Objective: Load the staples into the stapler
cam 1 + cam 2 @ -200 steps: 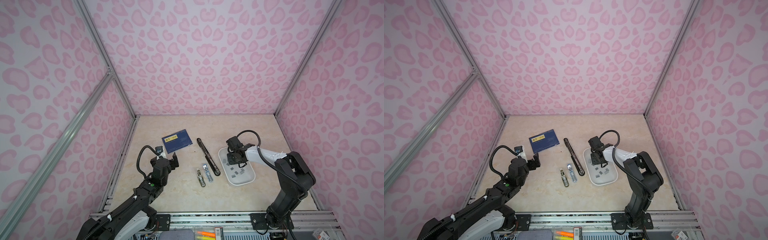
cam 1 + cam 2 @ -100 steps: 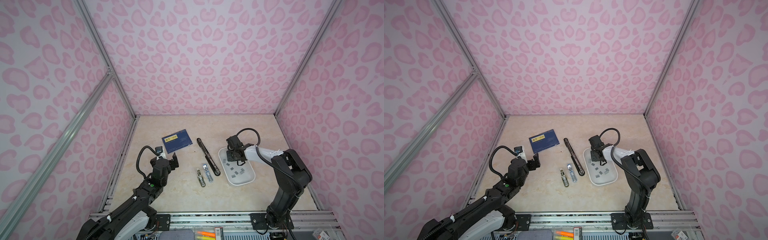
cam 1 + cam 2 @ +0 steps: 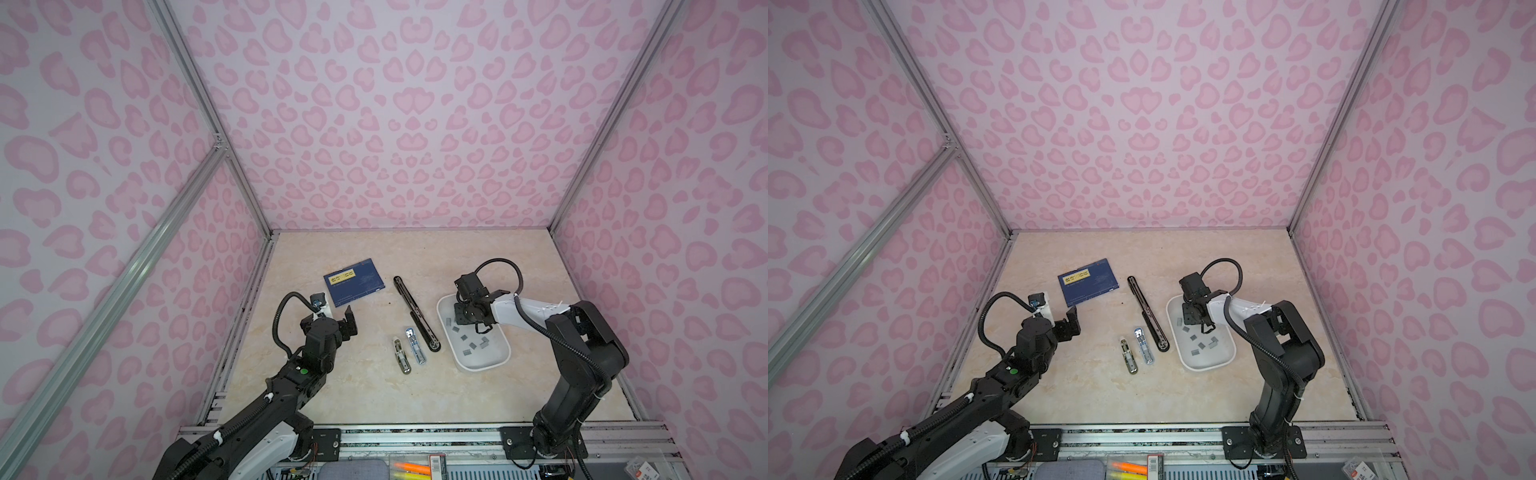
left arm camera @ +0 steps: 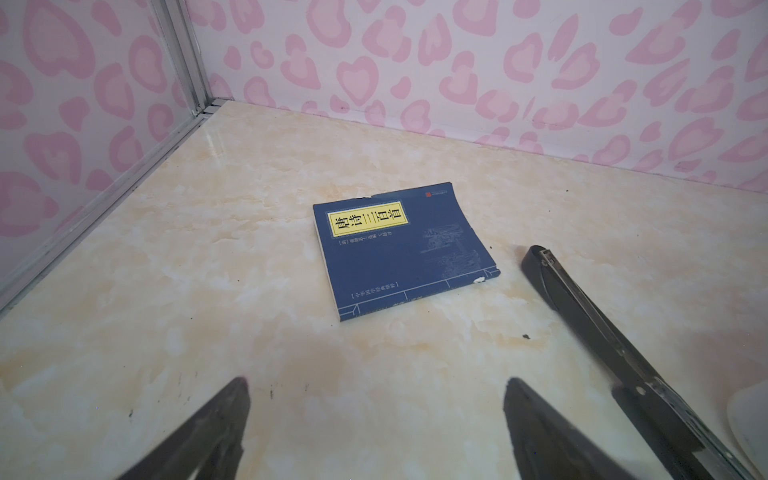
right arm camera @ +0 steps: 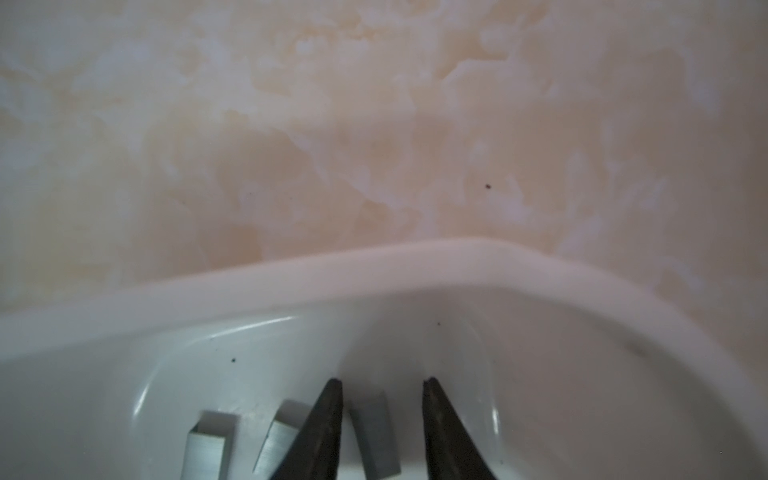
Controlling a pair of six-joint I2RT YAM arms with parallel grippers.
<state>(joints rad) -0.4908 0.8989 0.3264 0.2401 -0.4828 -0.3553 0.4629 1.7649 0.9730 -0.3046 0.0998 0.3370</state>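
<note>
Lab cell: aluminium-framed pink walls

one blue book, one long black stapler, two small staplers, one white tray, at least six staples showing

glossy white tray, brushed-metal staples

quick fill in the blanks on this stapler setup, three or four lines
The staples lie in the ____ tray.
The ____ gripper reaches into the tray, its jaws either side of one staple strip.
The left gripper hovers with its jaws ____.
The long black stapler lies between the tray and the ____ book.
Missing words: white; right; open; blue.
</note>
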